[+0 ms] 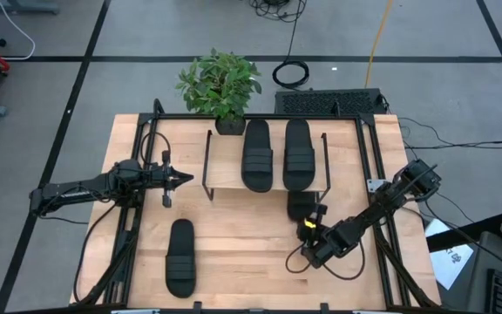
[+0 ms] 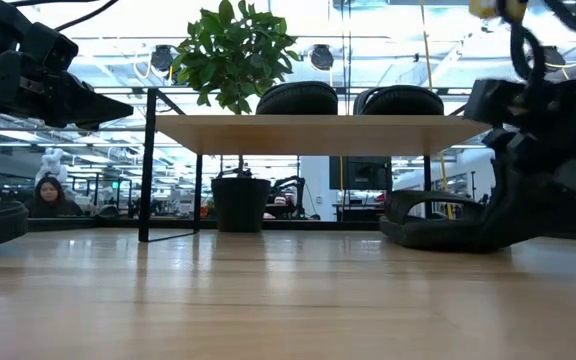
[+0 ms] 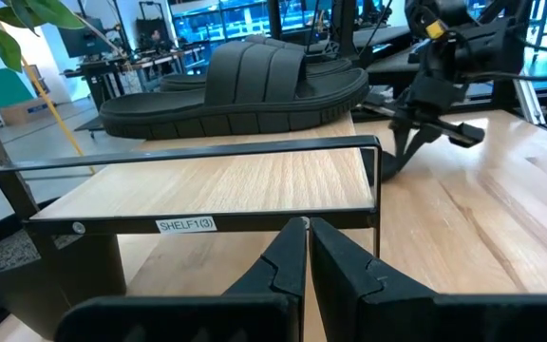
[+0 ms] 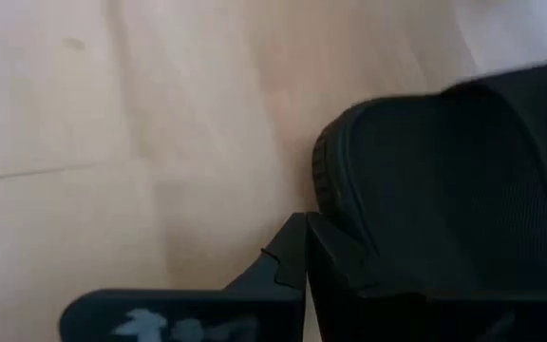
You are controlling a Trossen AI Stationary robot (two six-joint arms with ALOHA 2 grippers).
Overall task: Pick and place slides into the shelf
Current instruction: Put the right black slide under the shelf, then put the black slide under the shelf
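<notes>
The shelf (image 1: 225,161) stands at the table's far middle, with two black slides (image 1: 257,155) (image 1: 297,153) lying side by side on its wood top. A third slide (image 1: 180,255) lies flat on the table, near left. The fourth slide (image 1: 301,204) lies at the shelf's near right corner, its far end under the top board. My right gripper (image 1: 307,220) is at its near end, shut against it. My left gripper (image 1: 181,180) hovers shut, just left of the shelf (image 3: 226,185), level with the top board. My right gripper (image 4: 307,256) holds nothing; it touches the fourth slide at the rounded end (image 4: 349,190) nearest the table's near edge. One finger (image 4: 288,261) lies against the sole's rim; the other shows beside it, over bare wood. The fingers come slanting from the near right. In the low view the slide (image 2: 438,225) still rests on the table.
A potted plant (image 1: 220,83) stands just behind the shelf's far left corner. Black rails (image 1: 129,227) run along both sides of the table, and cables trail by the right arm (image 1: 321,266). Bare wood lies between the third slide and the right gripper.
</notes>
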